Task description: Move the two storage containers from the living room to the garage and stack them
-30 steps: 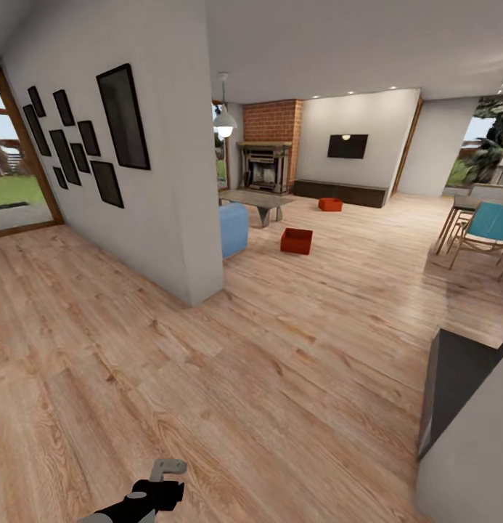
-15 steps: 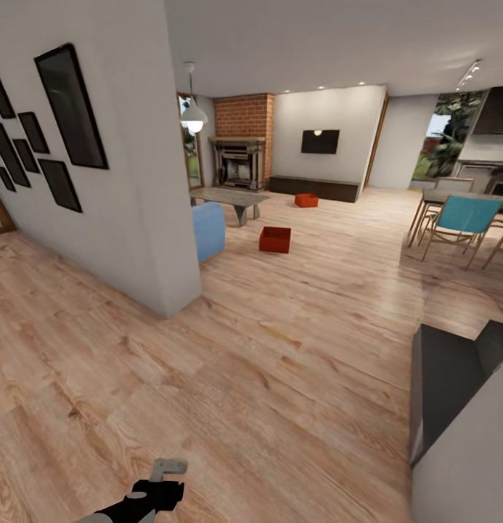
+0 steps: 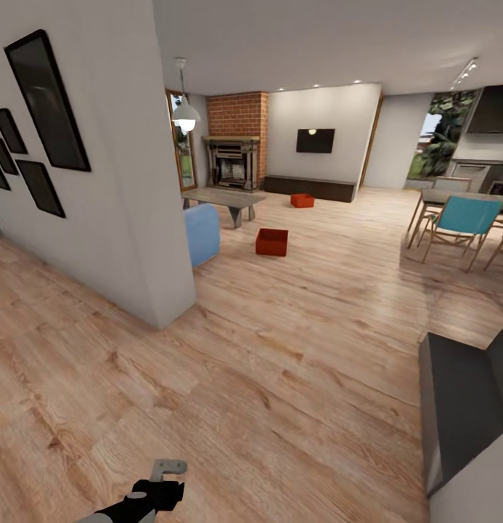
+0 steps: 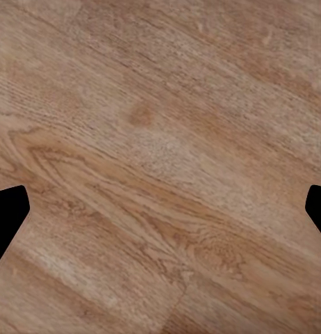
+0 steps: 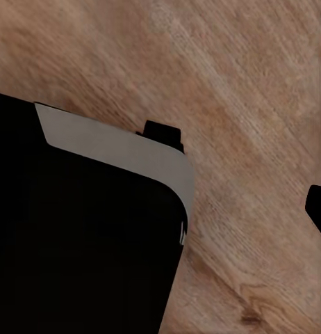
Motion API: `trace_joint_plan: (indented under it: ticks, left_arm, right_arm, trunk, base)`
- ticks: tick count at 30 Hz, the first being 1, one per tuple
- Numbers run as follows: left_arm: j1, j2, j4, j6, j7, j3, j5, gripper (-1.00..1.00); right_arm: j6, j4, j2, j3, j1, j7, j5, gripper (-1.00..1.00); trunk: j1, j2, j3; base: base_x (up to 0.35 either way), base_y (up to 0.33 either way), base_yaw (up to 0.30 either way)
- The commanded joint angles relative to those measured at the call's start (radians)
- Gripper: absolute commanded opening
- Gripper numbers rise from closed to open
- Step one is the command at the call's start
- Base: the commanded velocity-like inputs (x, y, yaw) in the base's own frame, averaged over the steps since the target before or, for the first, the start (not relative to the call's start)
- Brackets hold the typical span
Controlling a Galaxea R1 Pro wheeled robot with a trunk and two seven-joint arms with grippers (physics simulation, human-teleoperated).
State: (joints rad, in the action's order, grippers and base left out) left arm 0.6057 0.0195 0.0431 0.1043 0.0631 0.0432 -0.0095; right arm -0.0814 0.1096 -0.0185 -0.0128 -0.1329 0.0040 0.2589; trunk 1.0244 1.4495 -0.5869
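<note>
Two red-orange storage containers stand on the light wood-plank floor of the living room, far ahead in the head view. The nearer, squarer container (image 3: 271,242) sits right of the grey low table (image 3: 223,197). The farther container (image 3: 303,200) rests in front of the long dark cabinet (image 3: 313,187). My left gripper (image 3: 168,471) hangs low over bare planks, far from both. In the left wrist view the left gripper (image 4: 160,216) is open, its tips at the picture's edges. One right fingertip (image 5: 319,212) shows at the picture's edge beside a black robot part (image 5: 77,236).
A white wall corner (image 3: 160,218) with black frames juts in at the left, with a blue seat (image 3: 203,232) behind it. A dark counter edge (image 3: 461,407) stands near right. Dining table and teal chair (image 3: 461,218) stand at the right. Open plank floor runs toward the containers.
The whole head view has shifted: the camera has turned right and moved forward, so the wall and containers sit further left and slightly larger. The containers have not moved. The left gripper keeps its pose.
</note>
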Motion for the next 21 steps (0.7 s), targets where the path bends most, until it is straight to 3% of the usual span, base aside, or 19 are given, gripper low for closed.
trace_joint_plan:
  ticks: [1,21]
  left_arm:
    - [0.002,0.000,0.004,0.008,0.004,0.004,-0.001,1.00]
    - [0.002,0.000,0.004,0.008,0.004,0.004,-0.001,1.00]
  right_arm:
    - [-0.003,-0.001,-0.001,-0.001,-0.001,0.001,0.004,1.00]
    - [-0.003,-0.001,-0.002,-0.001,-0.001,0.001,0.006,1.00]
  trunk:
    - [0.001,0.000,-0.001]
    - [0.001,0.000,-0.001]
  base:
    - [0.340,0.075,0.000]
    - [0.340,0.075,0.000]
